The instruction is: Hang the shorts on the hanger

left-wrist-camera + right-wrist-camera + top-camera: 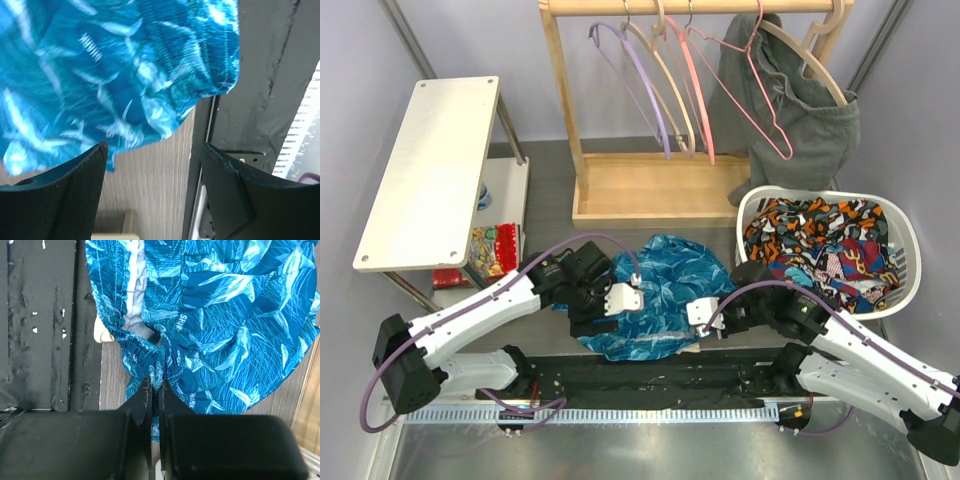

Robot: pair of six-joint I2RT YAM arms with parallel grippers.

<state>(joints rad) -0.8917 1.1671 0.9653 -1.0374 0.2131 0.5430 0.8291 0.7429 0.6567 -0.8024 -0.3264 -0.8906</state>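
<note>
The blue shorts (655, 295) with the teal print lie bunched on the table between both arms. My right gripper (155, 385) is shut on a fold of the shorts' waistband (165, 365) at their right edge. My left gripper (152, 165) is open and empty, its fingers (75, 190) just off the shorts' near left edge (125, 75). The thin pink wire hanger (745, 85) hangs on the wooden rack at the back, far from both grippers.
The wooden rack (650, 190) holds several other hangers and a grey garment (800, 110). A white basket (910, 250) of orange-navy clothes stands at right. A white shelf unit (430, 165) stands at left. A black mat (650, 375) runs along the near edge.
</note>
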